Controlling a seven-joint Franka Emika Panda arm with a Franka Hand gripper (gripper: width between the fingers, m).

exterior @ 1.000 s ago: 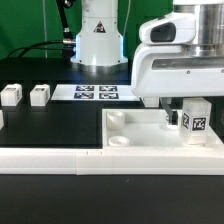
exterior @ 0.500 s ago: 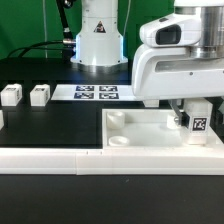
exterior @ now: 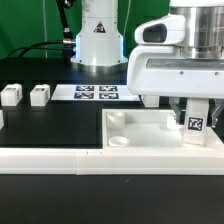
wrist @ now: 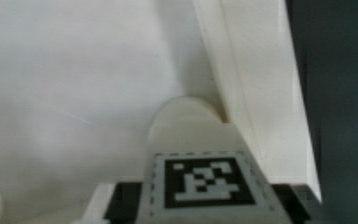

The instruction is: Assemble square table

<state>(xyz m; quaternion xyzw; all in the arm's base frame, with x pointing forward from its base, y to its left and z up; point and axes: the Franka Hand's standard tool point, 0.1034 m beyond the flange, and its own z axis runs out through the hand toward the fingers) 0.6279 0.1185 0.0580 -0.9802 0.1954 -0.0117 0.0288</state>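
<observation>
No words or numbers can be read anywhere. There are only black-and-white square tags: one on the upright leg (exterior: 196, 126) at the exterior view's right, others on the loose legs and the marker board (exterior: 97, 94) farther back.

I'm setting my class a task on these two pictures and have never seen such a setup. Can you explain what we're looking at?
The white machine is a robot arm ending in a two-finger gripper. One picture comes from a camera off the arm, the other from one on its wrist. On the black table lie a square table top, several loose legs, a long white rail and a marker board. The gripper straddles a tagged leg at the top's corner. It pinches the leg.
</observation>
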